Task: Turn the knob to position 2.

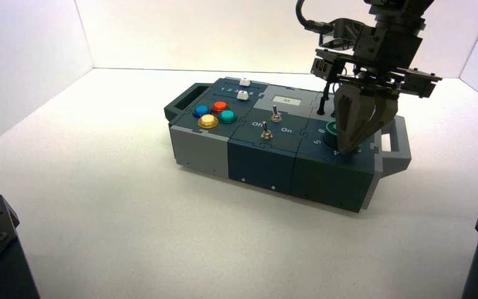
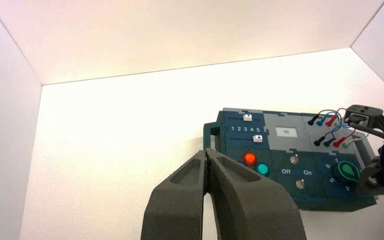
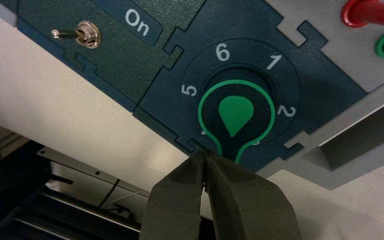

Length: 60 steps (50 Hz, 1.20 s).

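Left hand [image 2: 206, 151] is just parked over on the left, clenched on nothing, well apart from the box [image 1: 261, 163] on the bench [image 1: 131, 237]. Along the box's left end I've got two white sliders [image 2: 247, 117] near the far edge, then blue, red, yellow and teal buttons [image 1: 208, 121] closer to the near edge. Mid-box there's a little display [image 2: 286, 132] toward the far edge, plus two metal toggles [image 2: 300, 184] nearer me. The knob [image 3: 211, 112] sits by the near right corner, its green pointer [image 3: 236, 114] aimed between 4 and 3 [image 3: 286, 111], so not on 2. My right hand [image 3: 205, 152] is clenched too, tips right by the knob's narrow end, can't tell if they're touching.
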Each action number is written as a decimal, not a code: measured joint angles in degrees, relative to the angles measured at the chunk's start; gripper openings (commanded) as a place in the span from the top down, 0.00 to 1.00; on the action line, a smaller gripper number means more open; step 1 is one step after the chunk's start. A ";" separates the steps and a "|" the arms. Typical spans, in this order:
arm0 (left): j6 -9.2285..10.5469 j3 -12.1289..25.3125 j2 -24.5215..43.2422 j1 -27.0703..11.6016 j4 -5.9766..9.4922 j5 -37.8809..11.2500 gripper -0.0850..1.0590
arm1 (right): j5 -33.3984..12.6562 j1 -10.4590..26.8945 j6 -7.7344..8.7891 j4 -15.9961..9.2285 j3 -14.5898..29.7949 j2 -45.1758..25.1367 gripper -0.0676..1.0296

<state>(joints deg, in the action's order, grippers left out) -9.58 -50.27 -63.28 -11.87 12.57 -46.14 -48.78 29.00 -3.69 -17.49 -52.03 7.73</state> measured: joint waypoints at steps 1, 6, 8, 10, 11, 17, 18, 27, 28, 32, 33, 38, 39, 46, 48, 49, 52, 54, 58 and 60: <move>0.00 0.09 0.00 0.00 0.00 0.00 0.95 | 0.09 0.00 -0.09 0.18 0.00 0.00 0.96; 0.00 0.18 0.00 0.00 0.00 -0.09 0.95 | 0.09 0.09 -0.62 0.79 -0.09 0.00 0.96; -0.09 0.26 0.00 0.00 0.00 0.00 0.95 | 0.00 0.00 -0.79 1.05 0.00 0.00 0.96; -0.09 0.35 0.00 0.00 0.00 -0.09 0.95 | 0.00 0.00 -0.97 1.23 0.00 0.00 0.96; -0.09 0.44 0.00 0.00 0.00 -0.09 0.95 | 0.09 -0.09 -0.97 1.32 0.00 0.00 0.96; -0.26 0.79 -0.09 0.00 0.00 -0.18 0.95 | 0.00 -0.26 -1.14 1.49 -0.09 0.00 0.96; -0.26 0.88 0.00 0.00 0.00 -0.18 0.95 | 0.09 -0.35 -1.14 1.49 0.00 0.00 0.96; -0.53 1.58 0.00 0.00 0.00 -0.44 0.95 | 0.09 -0.97 -1.23 1.85 -0.09 -0.09 0.96; -0.53 1.67 0.00 0.00 0.00 -0.44 0.95 | 0.09 -0.97 -1.23 1.85 -0.09 -0.09 0.96; -0.70 1.85 0.00 0.00 0.00 -0.53 0.95 | 0.09 -0.97 -1.23 1.93 0.00 -0.09 0.96; -0.70 2.02 0.00 0.00 0.00 -0.53 0.95 | 0.09 -0.97 -1.23 1.93 0.00 -0.18 0.96; -0.79 2.02 0.00 0.00 0.00 -0.53 0.95 | 0.00 -1.14 -1.23 2.02 0.00 -0.09 0.96; -0.79 2.02 -0.09 0.00 0.00 -0.53 0.95 | 0.09 -1.32 -1.23 2.11 -0.09 -0.09 0.96; -0.88 2.02 -0.09 0.00 0.00 -0.53 0.95 | 0.00 -2.37 -1.23 2.81 0.00 -0.18 0.96; -0.97 2.02 0.00 0.00 0.00 -0.53 0.95 | -0.09 -2.72 -1.23 3.08 -0.09 -0.18 0.96; -0.97 2.02 0.00 0.00 0.00 -0.53 0.95 | -0.18 -2.81 -1.23 3.16 0.00 -0.09 0.96; -0.97 2.02 0.00 0.00 0.00 -0.53 0.95 | -0.18 -3.16 -1.23 3.52 0.00 -0.09 0.96; -0.88 2.02 0.00 0.00 0.00 -0.53 0.95 | -0.18 -3.25 -1.23 3.60 0.00 -0.09 0.96; -0.97 2.02 0.00 0.00 0.00 -0.53 0.95 | -0.35 -3.25 -1.23 3.60 0.18 -0.18 0.96; -0.97 2.02 0.00 0.00 0.00 -0.53 0.95 | -0.35 -3.25 -1.23 3.60 0.26 -0.18 0.96</move>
<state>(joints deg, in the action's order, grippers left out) -10.55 -48.25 -63.28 -11.87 12.57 -46.67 -49.13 25.75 -4.92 -13.89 -51.77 7.56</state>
